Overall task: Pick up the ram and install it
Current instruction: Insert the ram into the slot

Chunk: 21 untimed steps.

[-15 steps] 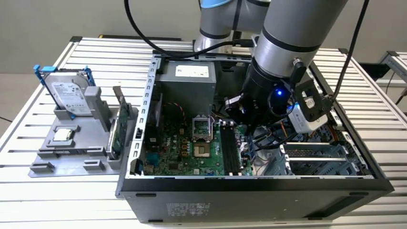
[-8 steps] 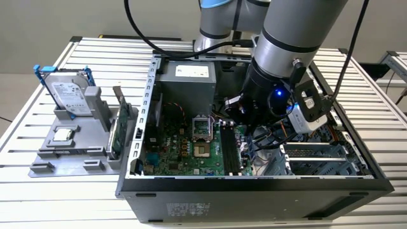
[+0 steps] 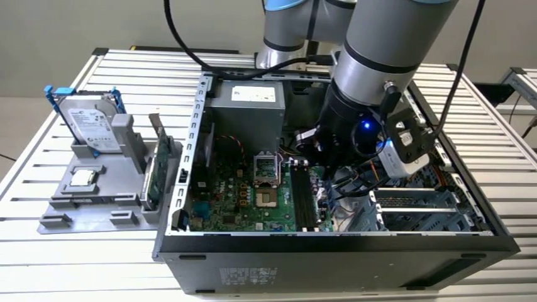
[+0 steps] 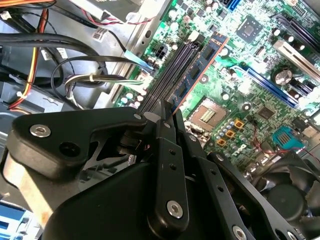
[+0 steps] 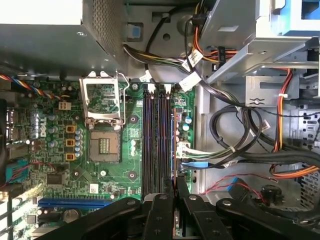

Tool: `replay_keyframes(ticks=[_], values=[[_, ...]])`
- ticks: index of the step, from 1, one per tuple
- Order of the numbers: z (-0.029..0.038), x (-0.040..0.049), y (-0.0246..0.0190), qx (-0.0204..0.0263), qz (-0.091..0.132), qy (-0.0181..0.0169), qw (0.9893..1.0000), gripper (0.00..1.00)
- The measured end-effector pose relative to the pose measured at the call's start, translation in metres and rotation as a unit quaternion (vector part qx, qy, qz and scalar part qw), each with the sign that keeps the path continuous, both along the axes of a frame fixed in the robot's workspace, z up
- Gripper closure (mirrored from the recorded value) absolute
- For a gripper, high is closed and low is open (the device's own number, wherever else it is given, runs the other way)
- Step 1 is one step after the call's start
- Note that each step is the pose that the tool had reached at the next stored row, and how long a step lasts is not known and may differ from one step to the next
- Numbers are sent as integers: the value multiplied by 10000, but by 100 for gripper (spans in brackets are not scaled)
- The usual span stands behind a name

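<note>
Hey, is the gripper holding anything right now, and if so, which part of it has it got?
Yes. The gripper is shut on the long thin blue-faced ram stick, pinching the middle of it while the stick stands on edge over the motherboard's dark memory slots.

silver-grey arm [image 3: 381,56], black cables, screw-studded black jaws.

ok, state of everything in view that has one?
gripper: shut on the ram's middle.
ram: on edge at the memory slots; cannot tell if it is latched.
other memory slots: empty.
CPU socket: open, empty.
computer case: side panel off.
hard drive: upright in the grey holder, outside the case.
expansion card: on edge in that holder.
</note>
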State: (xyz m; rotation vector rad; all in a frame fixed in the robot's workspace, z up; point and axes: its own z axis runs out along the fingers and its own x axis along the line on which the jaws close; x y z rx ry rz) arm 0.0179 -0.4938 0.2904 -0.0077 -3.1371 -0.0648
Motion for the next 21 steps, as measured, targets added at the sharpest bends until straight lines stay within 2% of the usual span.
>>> replay_keyframes(ticks=[8, 21], values=[[-100, -2, 15, 0, 0, 0, 10000, 100], [-212, -7, 72, 1, 0, 0, 10000, 100]])
